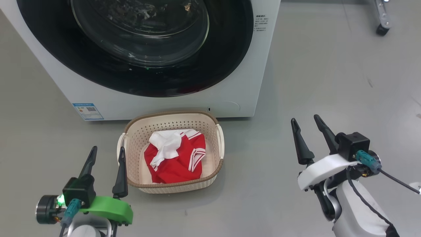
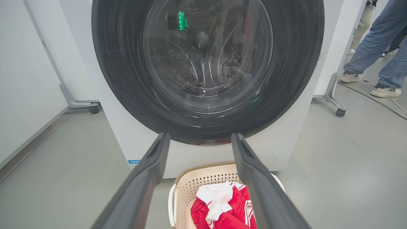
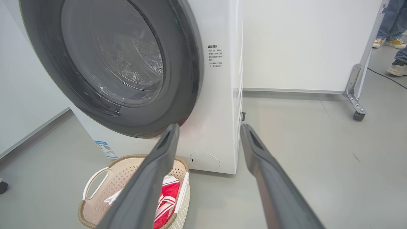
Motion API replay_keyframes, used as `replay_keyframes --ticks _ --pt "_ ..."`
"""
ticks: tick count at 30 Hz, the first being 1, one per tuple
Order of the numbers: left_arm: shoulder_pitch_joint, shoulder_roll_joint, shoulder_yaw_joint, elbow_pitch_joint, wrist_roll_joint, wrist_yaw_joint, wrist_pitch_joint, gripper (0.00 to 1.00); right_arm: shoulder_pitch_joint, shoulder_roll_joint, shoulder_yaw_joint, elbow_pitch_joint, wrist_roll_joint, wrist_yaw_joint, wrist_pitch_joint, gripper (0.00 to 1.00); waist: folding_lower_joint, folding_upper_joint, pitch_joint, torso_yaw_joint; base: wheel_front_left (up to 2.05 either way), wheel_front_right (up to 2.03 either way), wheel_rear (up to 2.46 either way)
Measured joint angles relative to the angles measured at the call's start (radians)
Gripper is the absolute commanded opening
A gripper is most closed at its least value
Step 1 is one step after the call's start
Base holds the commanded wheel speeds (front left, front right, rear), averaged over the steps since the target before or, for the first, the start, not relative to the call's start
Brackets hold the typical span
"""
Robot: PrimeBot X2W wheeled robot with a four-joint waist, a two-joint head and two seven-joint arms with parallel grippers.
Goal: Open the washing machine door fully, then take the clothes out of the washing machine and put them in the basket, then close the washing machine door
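Note:
The washing machine (image 1: 230, 98) (image 2: 127, 133) (image 3: 219, 105) stands white before me. Its door (image 1: 138, 79) (image 2: 206, 127) (image 3: 187, 70), black-rimmed with a glass bowl, lies flat against the front, closed. On the floor just in front sits the cream basket (image 1: 136, 138) (image 2: 190, 181) (image 3: 101, 187) with the red and white clothes (image 1: 179, 158) (image 2: 225, 210) (image 3: 165, 197) inside. My left gripper (image 1: 106, 150) (image 2: 200, 136) hovers open just left of the basket, empty. Well to the right of the basket, my right gripper (image 1: 305, 119) (image 3: 210, 127) is open and empty too.
Grey floor surrounds the machine. A white panel on a castor foot (image 3: 357, 111) (image 2: 337, 108) stands right of the machine; another castor (image 2: 93, 109) is at its left. A person's legs and shoes (image 2: 378, 63) (image 3: 397, 66) are beyond, with a cable (image 2: 375, 98) on the floor.

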Motion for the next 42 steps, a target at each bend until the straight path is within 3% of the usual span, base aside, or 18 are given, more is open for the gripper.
replay_keyframes --ticks 14,42 --pt "0.049 0.0 -0.01 -0.002 -0.002 0.0 0.006 1.0 0.112 0.003 -0.007 -0.073 -0.01 -0.017 0.0 1.0 0.0 0.0 -0.045 -0.026 0.0 0.0 0.0" --pt "0.066 0.004 -0.012 -0.031 -0.01 0.008 0.023 1.0 0.173 0.005 -0.003 -0.148 -0.022 -0.034 0.0 1.0 0.0 0.0 -0.048 -0.034 0.0 0.0 0.0"
